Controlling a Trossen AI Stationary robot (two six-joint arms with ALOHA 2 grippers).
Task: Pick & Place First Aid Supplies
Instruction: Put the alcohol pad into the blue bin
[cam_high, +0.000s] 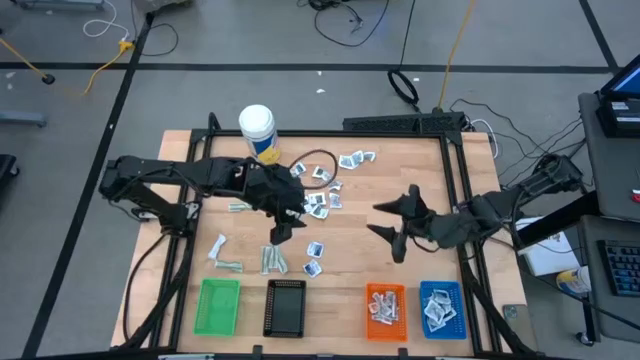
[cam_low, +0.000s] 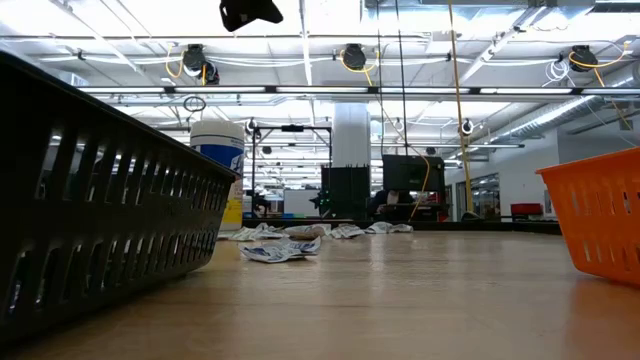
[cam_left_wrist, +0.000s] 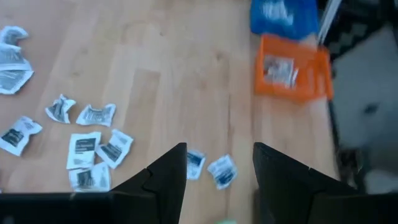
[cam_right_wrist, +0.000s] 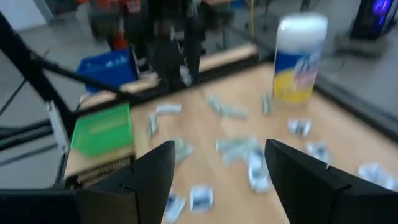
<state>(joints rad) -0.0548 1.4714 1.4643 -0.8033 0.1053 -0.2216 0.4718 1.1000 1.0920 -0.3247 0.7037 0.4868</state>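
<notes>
Along the near edge of the table (cam_high: 400, 160) we find four trays in a row: a green tray (cam_high: 218, 305) toward the left corner, a black tray (cam_high: 286, 307) beside it, then, well apart, an orange tray (cam_high: 385, 308) and a blue tray (cam_high: 441, 307) toward the right corner. The orange and blue trays each hold several sachets; the green one shows none, and we cannot tell for the black one. Just beyond the green and black trays lie pale grey-green wrapped strips (cam_high: 273, 261), with two white-and-blue sachets (cam_high: 314, 250) beside them. Over the middle of the table the left gripper (cam_high: 281, 236) hangs above these strips, its fingers spread apart and holding nothing. The right gripper (cam_high: 388, 220) sits right of centre above bare wood, its fingers likewise spread wide and empty. Farther back, a loose cluster of square sachets (cam_high: 322, 200) lies around the table centre, with more sachets (cam_high: 355, 159) toward the far edge. A tall white bottle with a yellow label (cam_high: 258, 132) stands upright near the far edge, left of centre.
</notes>
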